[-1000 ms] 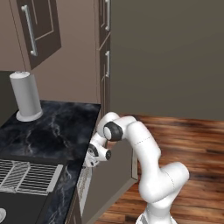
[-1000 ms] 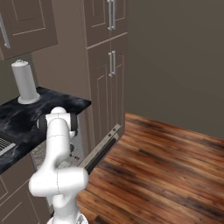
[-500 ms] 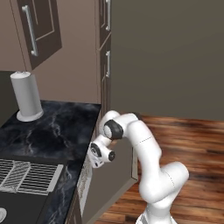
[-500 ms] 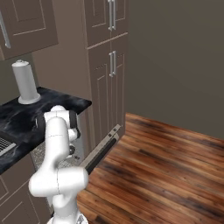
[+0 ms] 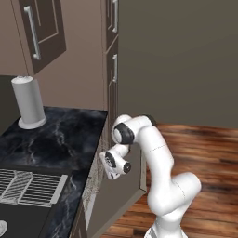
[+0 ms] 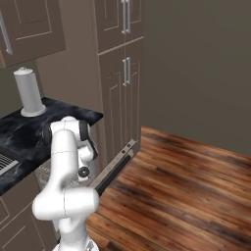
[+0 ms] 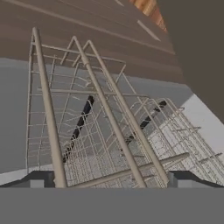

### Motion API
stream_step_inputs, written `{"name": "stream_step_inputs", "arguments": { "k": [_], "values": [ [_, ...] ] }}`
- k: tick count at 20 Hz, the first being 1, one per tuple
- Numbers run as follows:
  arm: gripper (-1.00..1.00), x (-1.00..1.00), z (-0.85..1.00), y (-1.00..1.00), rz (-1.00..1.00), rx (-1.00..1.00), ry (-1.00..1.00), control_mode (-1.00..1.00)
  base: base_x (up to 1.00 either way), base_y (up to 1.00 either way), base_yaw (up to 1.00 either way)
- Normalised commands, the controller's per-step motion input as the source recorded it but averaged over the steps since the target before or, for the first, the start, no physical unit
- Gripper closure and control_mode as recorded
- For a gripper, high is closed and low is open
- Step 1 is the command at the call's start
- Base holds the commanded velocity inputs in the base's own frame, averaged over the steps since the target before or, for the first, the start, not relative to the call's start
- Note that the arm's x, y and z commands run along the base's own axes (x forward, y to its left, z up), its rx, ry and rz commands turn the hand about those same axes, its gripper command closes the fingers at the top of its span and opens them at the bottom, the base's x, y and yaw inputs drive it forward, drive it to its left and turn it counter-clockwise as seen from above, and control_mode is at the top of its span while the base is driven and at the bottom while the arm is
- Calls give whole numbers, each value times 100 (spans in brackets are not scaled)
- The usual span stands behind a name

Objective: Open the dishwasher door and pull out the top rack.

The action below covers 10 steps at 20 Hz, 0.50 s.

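Dishwasher door (image 6: 113, 168) dropped well open below the worktop (image 5: 56, 139) edge, handle bar pointing out over the wood floor (image 6: 186, 196). Claw (image 7: 111, 180) tucked in at the dishwasher opening, beside the worktop. Top rack (image 7: 105, 131) directly ahead of the claw and very close, wires running away from the fingertips (image 7: 41, 178). Fingertips set wide, rack wires between them; contact not clear, so grip state cannot be told. Likely next: pull straight outward, along the rack's slide direction over the door.

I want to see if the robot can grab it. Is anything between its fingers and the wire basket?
Nothing is in the way. In the hand view the gripper sits right at the top rack, whose thin bars run between the fingertips.
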Motion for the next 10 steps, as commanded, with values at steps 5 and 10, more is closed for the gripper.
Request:
{"name": "stream_step_inputs", "arguments": {
  "k": [5,10],
  "values": [
    [-100,-32,-37,-62,-17,-28,28,-100,0,0,0],
    [-100,-27,-20,-46,-26,-28,30,-100,0,0,0]
  ]
}}
